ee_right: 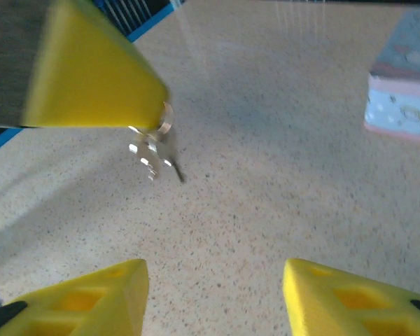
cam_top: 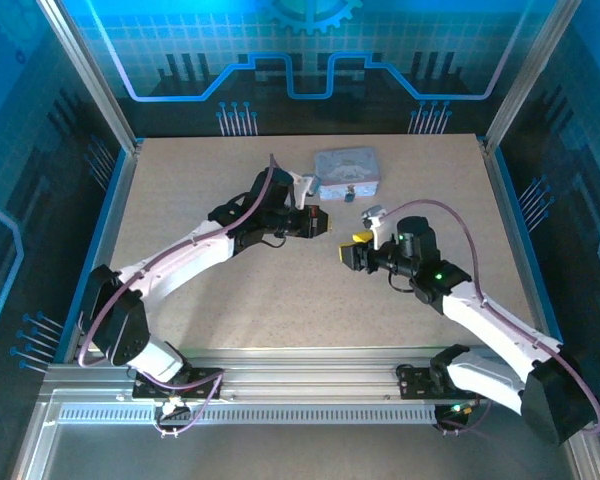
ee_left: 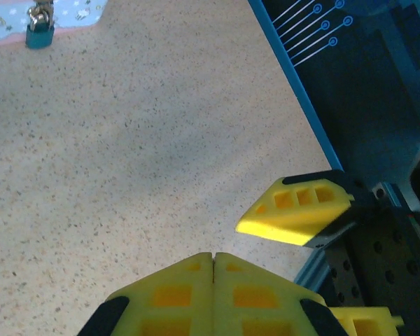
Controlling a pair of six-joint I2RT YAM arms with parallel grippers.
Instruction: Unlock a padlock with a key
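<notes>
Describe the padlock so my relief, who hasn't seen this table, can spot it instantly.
Find the pale lavender cartoon tin at the far middle of the table. At the tin's near front edge sits the padlock. It is tiny and dark teal with a small metal shackle, far smaller and darker than the tin.

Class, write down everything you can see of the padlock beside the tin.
The padlock is small, with a boxy teal body and a silvery metal shackle on top. It stands upright against the front of the pale, cartoon-printed tin, its base on the speckled table. The shackle seems hooked to a metal fitting on the tin; whether it is locked cannot be told. Nothing else touches it.
</notes>
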